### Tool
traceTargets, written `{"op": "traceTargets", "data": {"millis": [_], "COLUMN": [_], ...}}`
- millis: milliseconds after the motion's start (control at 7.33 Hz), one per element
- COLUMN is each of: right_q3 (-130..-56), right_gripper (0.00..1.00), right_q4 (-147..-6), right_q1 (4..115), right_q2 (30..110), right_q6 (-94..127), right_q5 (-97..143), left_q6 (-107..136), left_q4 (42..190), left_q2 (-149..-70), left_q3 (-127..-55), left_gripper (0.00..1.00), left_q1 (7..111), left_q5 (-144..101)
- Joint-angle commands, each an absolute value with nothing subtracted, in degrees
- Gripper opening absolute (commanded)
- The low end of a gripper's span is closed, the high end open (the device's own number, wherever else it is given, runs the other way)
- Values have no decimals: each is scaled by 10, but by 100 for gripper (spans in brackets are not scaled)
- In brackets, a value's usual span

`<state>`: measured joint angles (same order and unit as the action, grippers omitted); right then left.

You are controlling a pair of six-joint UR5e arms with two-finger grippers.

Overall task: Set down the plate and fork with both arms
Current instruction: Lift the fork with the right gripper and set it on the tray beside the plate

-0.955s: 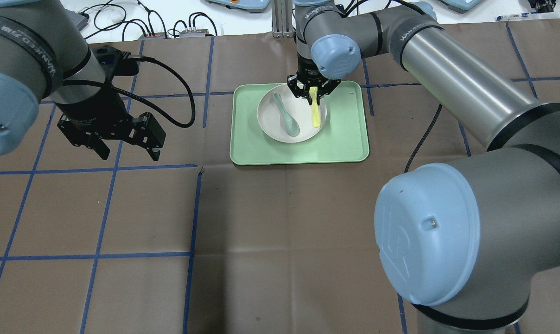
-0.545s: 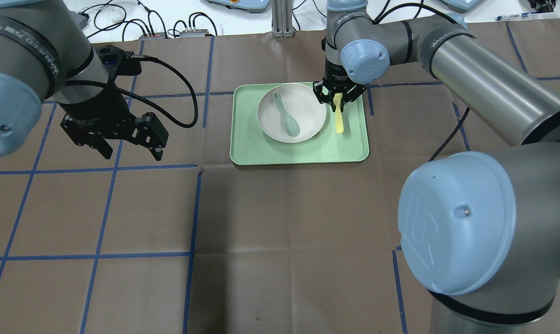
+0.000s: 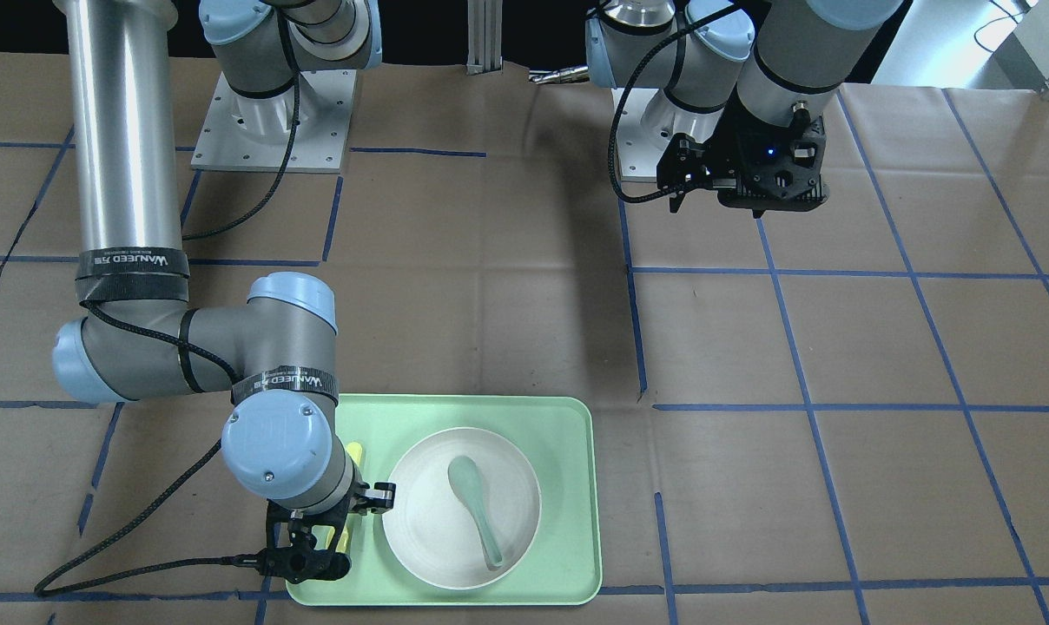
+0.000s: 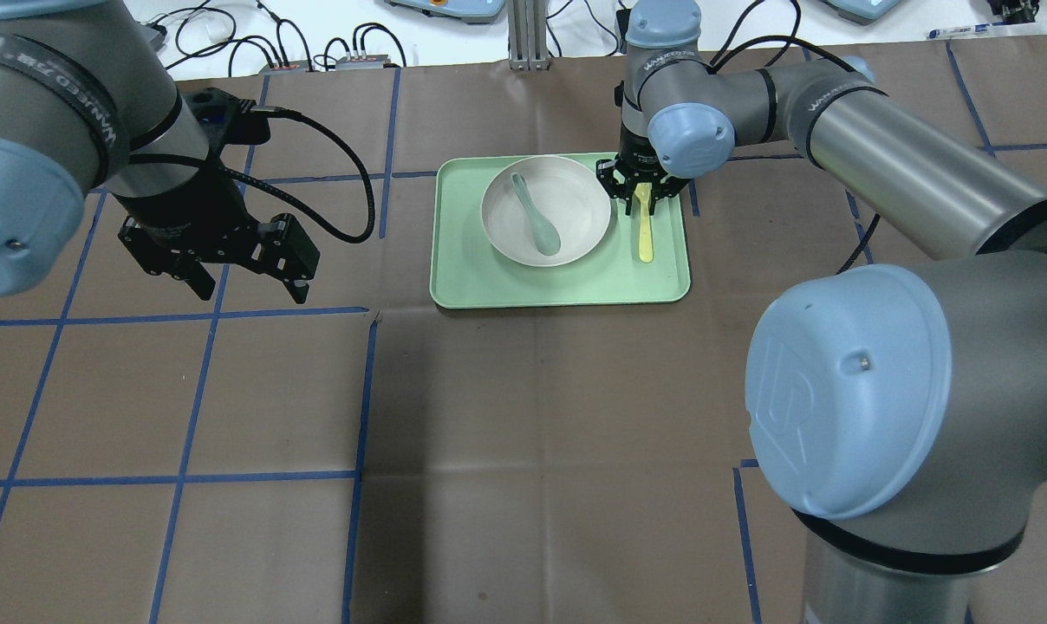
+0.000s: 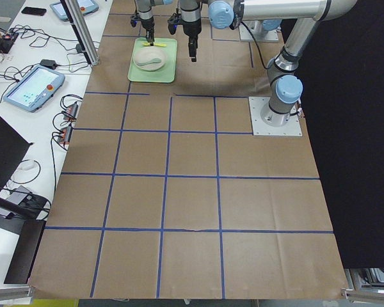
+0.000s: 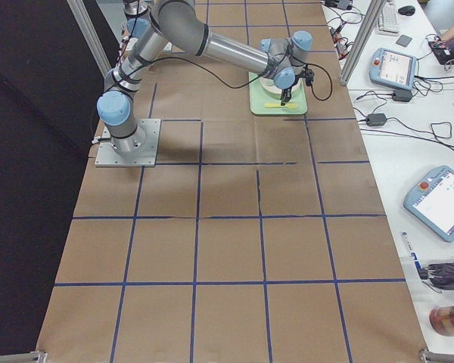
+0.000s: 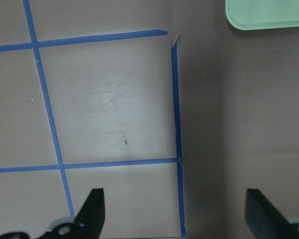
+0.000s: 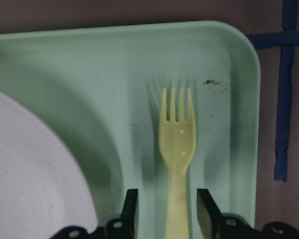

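Note:
The off-white plate (image 4: 578, 217) sits on the pale green tray (image 4: 558, 282) and holds a grey-green spoon (image 4: 536, 217). The pale yellow fork (image 4: 645, 232) lies flat on the tray, just right of the plate. My right gripper (image 4: 636, 189) is low over the fork's handle end. In the right wrist view its fingers (image 8: 131, 204) stand apart on either side of the fork (image 8: 177, 144) without touching it, so it is open. My left gripper (image 4: 248, 284) is open and empty over the bare table, left of the tray.
Brown paper with blue tape lines covers the table. The tray's near corner shows in the left wrist view (image 7: 269, 15). Cables and teach pendants lie beyond the table's far edge.
My right gripper carried the fork from over the plate to the right, set it on the tray beside the plate and opened. The left arm barely moved.

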<state>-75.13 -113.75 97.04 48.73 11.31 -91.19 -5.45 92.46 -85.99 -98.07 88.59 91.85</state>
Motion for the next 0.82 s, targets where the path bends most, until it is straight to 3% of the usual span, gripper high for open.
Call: {"op": "traceTargets", "data": {"millis": [0, 682], "right_q3": [-746, -759], "right_gripper": [100, 100], "right_q4": [-1131, -947], "right_q1": [965, 949], "right_q2": [500, 671], "right_q6": [112, 46], "right_q5": [-911, -911], "left_q6": [-54, -53], "left_q4": [925, 927], "left_q2": [-860, -861], "left_q3": [-981, -980], "left_gripper": [100, 100], "left_q1": [886, 885], "left_q5": [918, 919]}}
